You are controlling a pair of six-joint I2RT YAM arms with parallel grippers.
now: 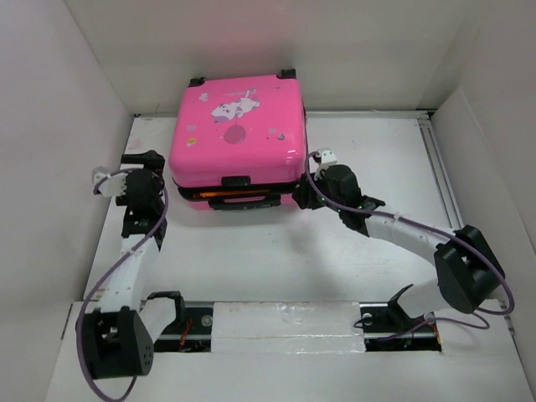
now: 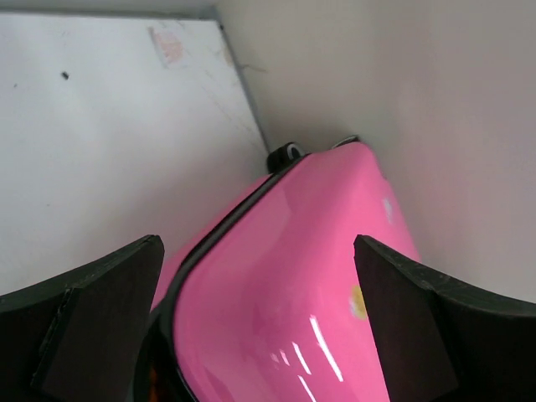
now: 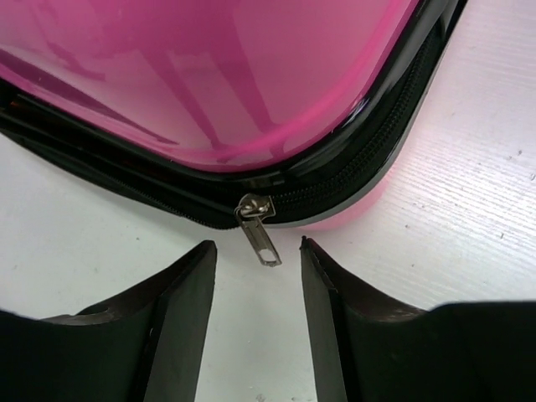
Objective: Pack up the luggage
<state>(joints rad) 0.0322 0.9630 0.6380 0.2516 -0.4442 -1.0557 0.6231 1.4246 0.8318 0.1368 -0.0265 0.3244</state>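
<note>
Visibly glossy, round-cornered luggage (image 1: 234, 134); perhaps ajar

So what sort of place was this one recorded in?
Probably a lab test cell, not a home: plain white panels wall in a white table, two robot arms are bolted at its near edge, and a pink suitcase sits on it.

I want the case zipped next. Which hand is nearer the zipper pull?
Right. The right hand is open just short of the zipper pull at the near right corner of the luggage, one finger on either side of it. The left hand is at the luggage's left side.
</note>
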